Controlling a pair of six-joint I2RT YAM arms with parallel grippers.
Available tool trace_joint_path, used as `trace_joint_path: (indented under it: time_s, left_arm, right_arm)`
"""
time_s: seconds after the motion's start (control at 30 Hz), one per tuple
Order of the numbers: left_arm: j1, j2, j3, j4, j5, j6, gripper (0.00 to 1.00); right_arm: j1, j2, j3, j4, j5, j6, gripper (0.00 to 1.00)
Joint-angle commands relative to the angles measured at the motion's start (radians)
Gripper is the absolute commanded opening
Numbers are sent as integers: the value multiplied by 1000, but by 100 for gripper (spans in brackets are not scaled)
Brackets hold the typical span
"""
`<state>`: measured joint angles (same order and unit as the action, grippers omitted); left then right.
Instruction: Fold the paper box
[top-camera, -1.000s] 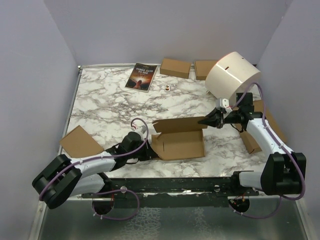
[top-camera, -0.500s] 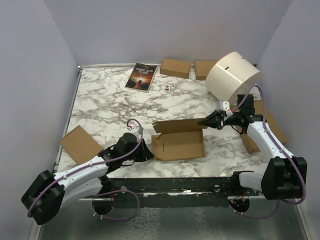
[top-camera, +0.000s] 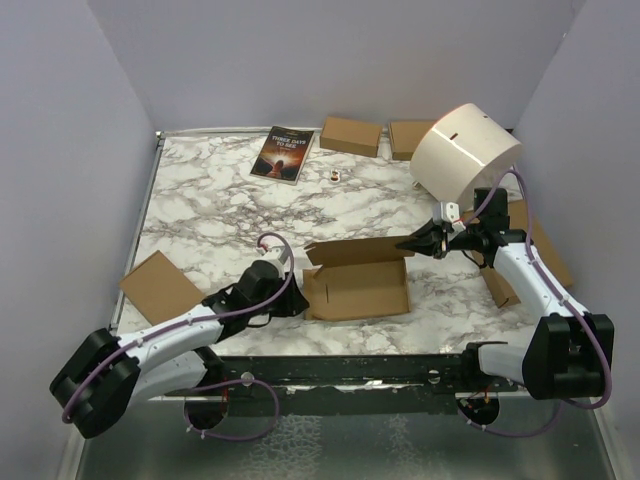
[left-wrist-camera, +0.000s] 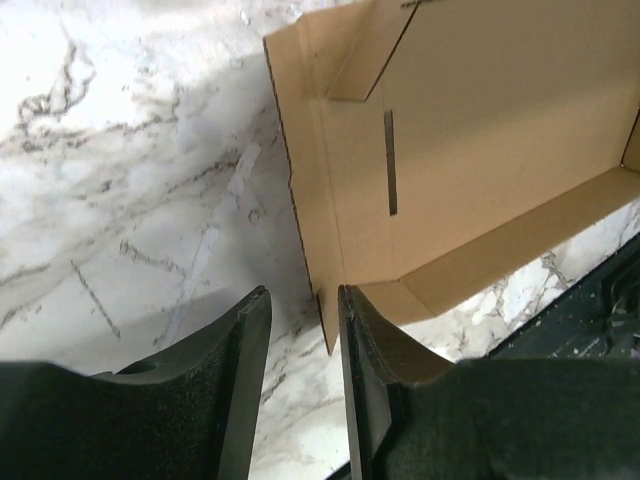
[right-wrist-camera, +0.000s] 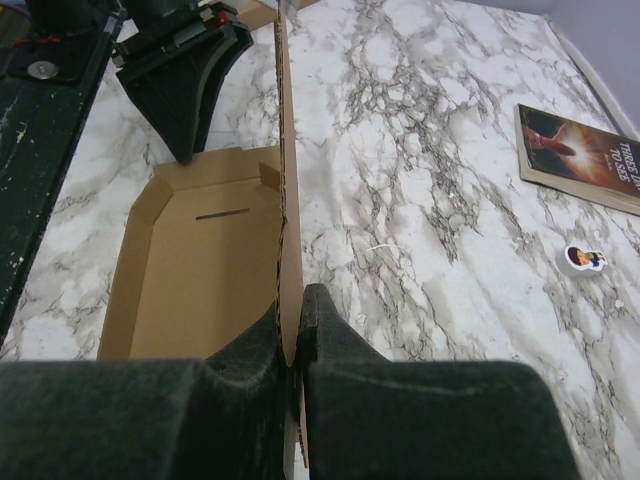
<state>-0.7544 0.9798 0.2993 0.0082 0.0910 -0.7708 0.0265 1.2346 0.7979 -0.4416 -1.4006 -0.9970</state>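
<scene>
The paper box (top-camera: 358, 288) lies near the table's front middle as a shallow brown cardboard tray, its back panel standing up. My left gripper (top-camera: 298, 300) is at the box's left end, open. In the left wrist view the left side flap's near corner (left-wrist-camera: 328, 325) pokes into the gap of that gripper (left-wrist-camera: 303, 292), close by the right finger and unpinched. My right gripper (top-camera: 405, 243) is shut on the right end of the upright back panel; in the right wrist view its fingers (right-wrist-camera: 292, 300) pinch the panel's thin edge (right-wrist-camera: 281, 150), with the tray's inside (right-wrist-camera: 200, 270) to the left.
A book (top-camera: 283, 153), two small brown boxes (top-camera: 350, 135) (top-camera: 410, 138) and a big white drum (top-camera: 465, 152) stand at the back. A small round thing (top-camera: 335, 175) lies near the book. Flat cardboard pieces lie at front left (top-camera: 160, 285) and right (top-camera: 500, 285). Walls close in both sides.
My left gripper has opened and drawn back a little from the box's left side flap. The right gripper holds the back panel as before.
</scene>
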Motion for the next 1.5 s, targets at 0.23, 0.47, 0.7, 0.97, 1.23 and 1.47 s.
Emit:
trace_joint_path:
  time_s: [0.23,0.47,0.7,0.97,1.23,1.47]
  left_arm:
    - [12,185,42,260,99,16,0]
    - [10,128,41,254,125,-56,0]
    - [11,165,99,217,156,-115,0]
    - [24,185,143,182,125,-167,0]
    - [30,207,149,239,150,-181,0]
    - [30,268,170,318,202,-180,0]
  right_arm:
    - [4,-19,-9,18,-23,-3,1]
    - [4,-17,-12,21,-30,-5,1]
    - [4,-23,-18,30,-31,4,1]
    - [4,-22,-22,28,-35,-2,1]
    - [4,-14,-26,28,-38,-4,1]
    - [4,-12,-57,152,10,121,1]
